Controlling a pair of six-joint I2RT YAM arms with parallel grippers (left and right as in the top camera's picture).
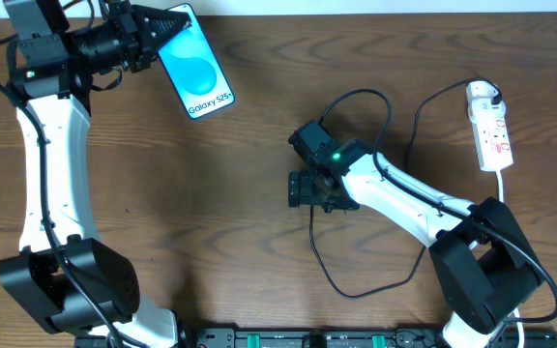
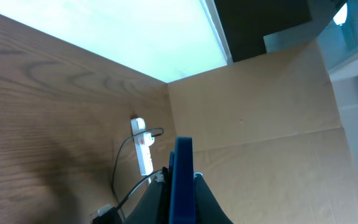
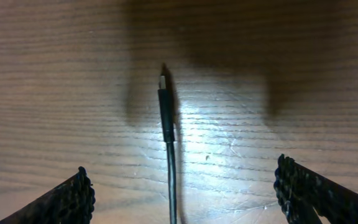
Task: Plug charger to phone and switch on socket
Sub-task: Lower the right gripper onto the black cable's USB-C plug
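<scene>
phone [image 1: 196, 72] held, port hidden
left gripper [image 1: 155, 31] clamps the phone, upper left; right gripper [image 1: 300, 188], fingers apart, covers the charger [image 3: 166, 118] tip from above; socket [image 1: 491, 126] far right.

The phone [image 1: 194, 70] in the black left gripper [image 1: 162, 27] is bright blue with a paler S-shape and dark blue lettering. Between the right gripper [image 3: 182, 186]'s black ribbed fingers [image 3: 73, 199], the charger [image 3: 168, 134] is black, silver-tipped, on the brown wood-grain table [image 1: 259, 271]. The socket [image 1: 491, 129] is white, marked red.

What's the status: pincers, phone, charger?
Left pincer shut on phone. Right pincer open over charger, not gripping. Socket untouched; nothing blocking.
</scene>
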